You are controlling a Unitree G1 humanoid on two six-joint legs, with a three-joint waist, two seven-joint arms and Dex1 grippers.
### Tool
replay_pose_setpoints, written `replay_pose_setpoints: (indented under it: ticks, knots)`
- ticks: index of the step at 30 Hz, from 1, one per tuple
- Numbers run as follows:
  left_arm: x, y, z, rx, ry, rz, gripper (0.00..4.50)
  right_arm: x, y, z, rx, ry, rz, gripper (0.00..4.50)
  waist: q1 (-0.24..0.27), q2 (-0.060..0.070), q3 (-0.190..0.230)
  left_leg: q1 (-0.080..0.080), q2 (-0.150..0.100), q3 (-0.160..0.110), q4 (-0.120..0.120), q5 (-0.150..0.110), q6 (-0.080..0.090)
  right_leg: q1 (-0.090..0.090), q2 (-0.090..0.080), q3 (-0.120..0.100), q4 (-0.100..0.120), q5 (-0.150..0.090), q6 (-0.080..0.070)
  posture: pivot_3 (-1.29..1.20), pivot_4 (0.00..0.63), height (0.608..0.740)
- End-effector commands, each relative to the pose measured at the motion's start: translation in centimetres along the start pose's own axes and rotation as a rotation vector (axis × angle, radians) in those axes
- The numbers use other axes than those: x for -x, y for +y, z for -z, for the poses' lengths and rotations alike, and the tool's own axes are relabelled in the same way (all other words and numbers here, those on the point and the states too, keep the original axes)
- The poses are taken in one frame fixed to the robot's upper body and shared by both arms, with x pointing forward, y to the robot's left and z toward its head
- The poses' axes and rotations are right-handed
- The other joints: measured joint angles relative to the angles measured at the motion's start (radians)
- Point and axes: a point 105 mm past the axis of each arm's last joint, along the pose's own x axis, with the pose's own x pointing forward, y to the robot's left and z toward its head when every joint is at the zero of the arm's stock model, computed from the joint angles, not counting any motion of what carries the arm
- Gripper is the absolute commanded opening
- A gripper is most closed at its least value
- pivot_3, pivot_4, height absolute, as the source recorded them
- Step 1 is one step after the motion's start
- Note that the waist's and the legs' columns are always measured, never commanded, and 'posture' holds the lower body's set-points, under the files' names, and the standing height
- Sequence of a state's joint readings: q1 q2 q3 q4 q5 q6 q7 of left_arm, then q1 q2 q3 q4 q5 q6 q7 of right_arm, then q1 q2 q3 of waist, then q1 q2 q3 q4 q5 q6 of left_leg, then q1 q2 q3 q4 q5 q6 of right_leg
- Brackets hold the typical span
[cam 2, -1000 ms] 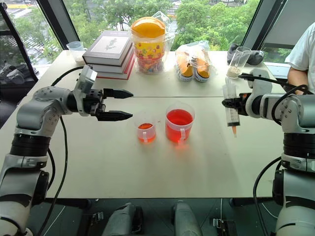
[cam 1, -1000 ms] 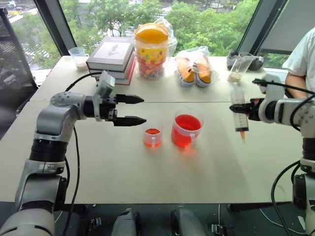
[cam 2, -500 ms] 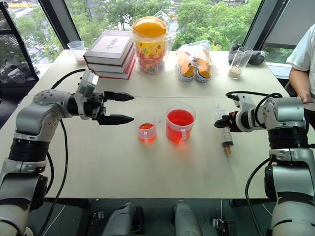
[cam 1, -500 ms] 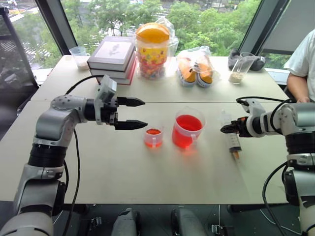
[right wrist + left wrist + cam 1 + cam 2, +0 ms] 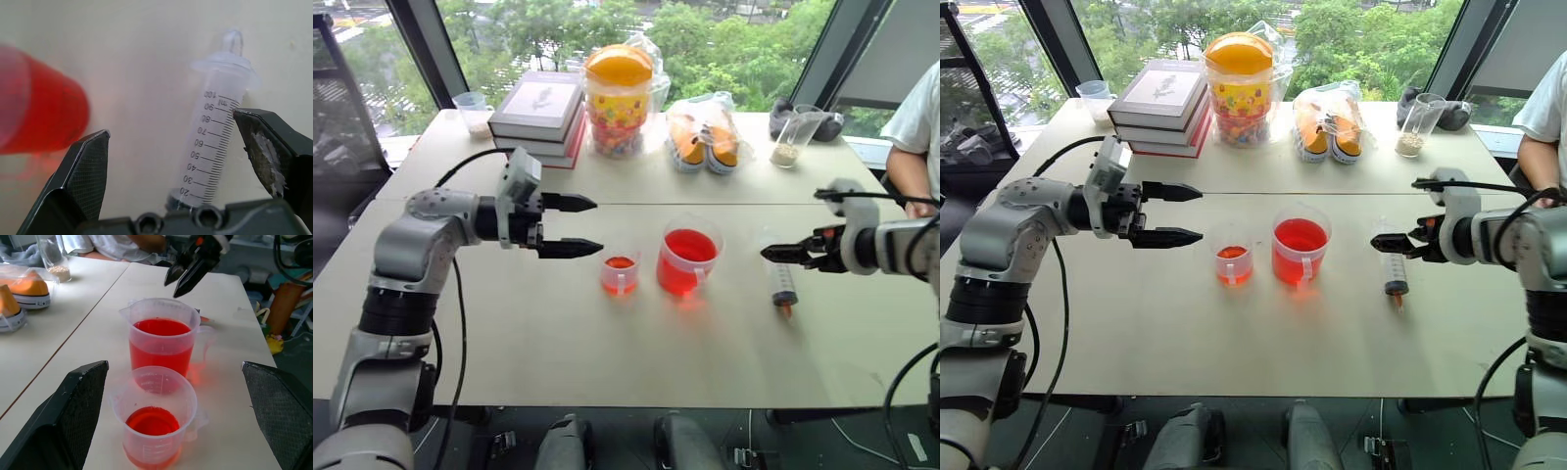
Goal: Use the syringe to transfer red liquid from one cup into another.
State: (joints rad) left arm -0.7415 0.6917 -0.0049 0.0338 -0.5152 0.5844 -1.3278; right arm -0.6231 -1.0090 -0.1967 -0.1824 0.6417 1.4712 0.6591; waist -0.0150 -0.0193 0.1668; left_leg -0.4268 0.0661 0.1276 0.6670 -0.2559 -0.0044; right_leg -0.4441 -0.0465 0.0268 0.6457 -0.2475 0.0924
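The syringe (image 5: 783, 281) lies flat on the table to the right of the cups, orange tip toward the front edge, scale marks legible in the right wrist view (image 5: 214, 142). My right gripper (image 5: 773, 254) hovers open just above its plunger end, with both fingers clear of the barrel. The handled cup (image 5: 686, 260) holds plenty of red liquid (image 5: 161, 327). Next to it on the left, the small narrow cup (image 5: 619, 275) has a shallow red layer (image 5: 152, 421). My left gripper (image 5: 579, 225) hangs open, pointing right, just left of the small cup.
Along the table's far side stand a stack of books (image 5: 538, 108), a candy jar with an orange lid (image 5: 615, 98), a bag of orange shoes (image 5: 705, 135), a tumbler with beige powder (image 5: 790, 137) and a small cup (image 5: 470, 113). A person (image 5: 915, 122) sits at the far right.
My right gripper lowered the syringe from upright in the air onto the table, opened and let it go, then drew back a little. The left gripper stayed put.
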Motion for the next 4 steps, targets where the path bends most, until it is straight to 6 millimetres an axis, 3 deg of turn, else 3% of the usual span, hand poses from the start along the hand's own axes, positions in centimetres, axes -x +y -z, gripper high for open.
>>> replay_pose_setpoints:
  ticks: [1,4]
  knots:
    - [1.0,-0.1,-0.8,-0.025,-0.005,-0.011,4.50,3.4,3.2,-1.0,0.156,-0.085,-0.101,4.39,0.000,0.000,0.000,0.001,0.000,0.000,0.000,0.000,0.000,0.000,0.000,0.000,0.000,0.000,0.000,0.00,0.150,0.740]
    - [0.9,-0.2,-1.1,-0.025,-0.011,-0.010,4.50,4.7,3.8,-0.5,0.217,-0.096,-0.092,4.39,0.001,0.000,0.000,0.001,0.000,0.000,0.000,0.000,0.000,0.001,0.000,0.000,0.000,0.000,0.000,0.00,0.150,0.740]
